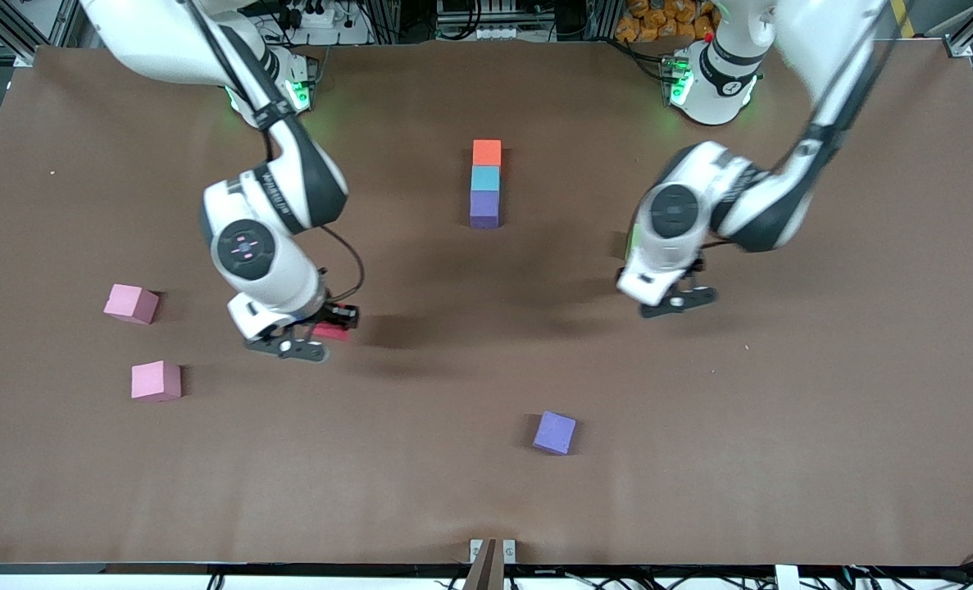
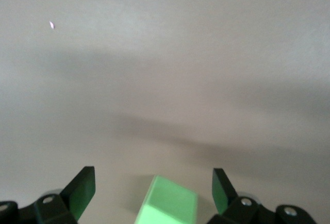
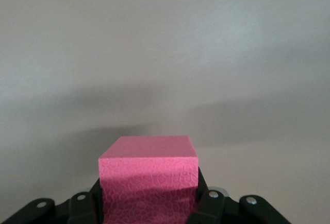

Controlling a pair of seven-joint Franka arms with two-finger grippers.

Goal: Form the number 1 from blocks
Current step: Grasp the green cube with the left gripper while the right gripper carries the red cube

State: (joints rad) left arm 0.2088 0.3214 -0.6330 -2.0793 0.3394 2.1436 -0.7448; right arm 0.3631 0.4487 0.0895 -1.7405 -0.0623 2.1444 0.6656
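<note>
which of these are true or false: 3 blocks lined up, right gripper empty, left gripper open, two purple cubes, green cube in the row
1. The orange block, light blue block and purple block form a touching row. True.
2. The right gripper is empty. False: it is shut on the red block.
3. The left gripper is open. True.
4. Only one purple cube is on the table. False: a loose purple cube lies nearer the front camera.
5. The green block is in the row. False: it sits below the left gripper's fingers.

Three touching blocks (image 1: 485, 183) in a row mid-table
</note>
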